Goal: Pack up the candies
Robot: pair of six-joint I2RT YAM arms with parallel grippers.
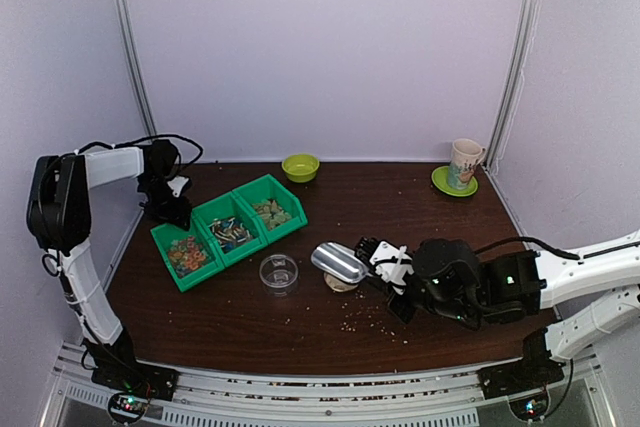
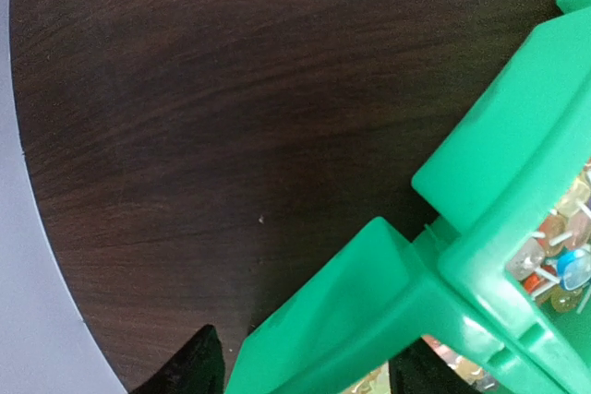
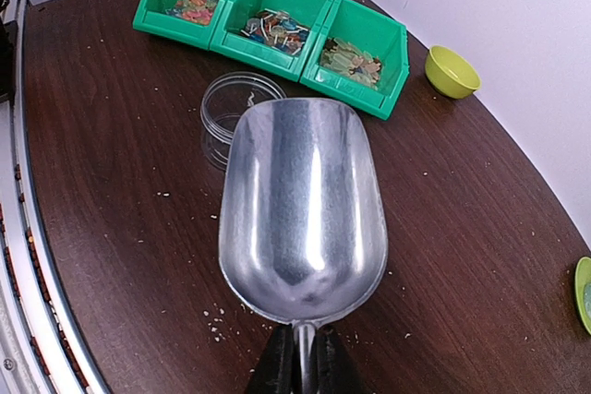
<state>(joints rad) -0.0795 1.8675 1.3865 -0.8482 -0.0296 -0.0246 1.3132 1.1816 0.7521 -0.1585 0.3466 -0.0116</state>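
The candies lie in three joined green bins (image 1: 262, 187): an orange-red heap (image 1: 186, 255), a mixed heap (image 1: 230, 233) and a green heap (image 1: 271, 213). They also show in the right wrist view (image 3: 272, 29) and the left wrist view (image 2: 559, 265). My left gripper (image 1: 168, 209) straddles the back wall of the bins (image 2: 369, 320), one finger on each side, closing on it. My right gripper (image 3: 303, 362) is shut on the handle of an empty metal scoop (image 3: 303, 200), held low over the table. A clear empty jar (image 3: 235, 113) stands just beyond the scoop's mouth.
A pale round thing (image 1: 340, 284) lies under the scoop. A yellow-green bowl (image 1: 300, 167) sits at the back. A cup (image 1: 464, 164) stands on a green saucer at the back right. Pale crumbs (image 1: 365, 322) are scattered on the wooden table.
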